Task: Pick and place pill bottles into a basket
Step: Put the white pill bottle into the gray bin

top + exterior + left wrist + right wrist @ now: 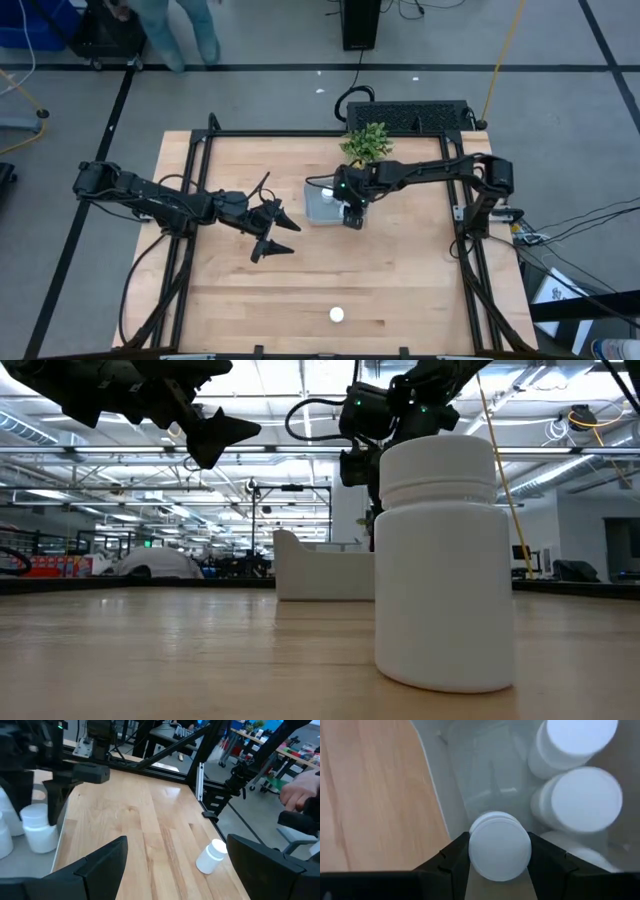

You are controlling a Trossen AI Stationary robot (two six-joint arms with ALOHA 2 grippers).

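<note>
The pale translucent basket point(322, 205) stands at the table's middle, below the small green plant point(365, 143). Inside it stand other white pill bottles point(582, 800). My right gripper point(350, 214) hangs over the basket, shut on one white pill bottle point(500, 847). Another pill bottle point(337, 315) stands upright on its base near the table's front edge, and fills the low view point(440, 560). My left gripper point(272, 232) hovers open to the left of the basket, holding nothing, fingers point(107, 860) spread wide. My right gripper pinches the pill bottle between its two fingers, on opposite sides of its capped top end point(474, 845). The fingers come from above, slanting down. The bottle is down inside the basket, cap up, close to its wall point(432, 785).
The plant stands just behind the basket. Black frame rails point(200, 200) run along the table's left, right and far sides. Bare wood lies between the basket and the front bottle point(211, 856). A person's hand point(300, 795) shows beyond the table's edge.
</note>
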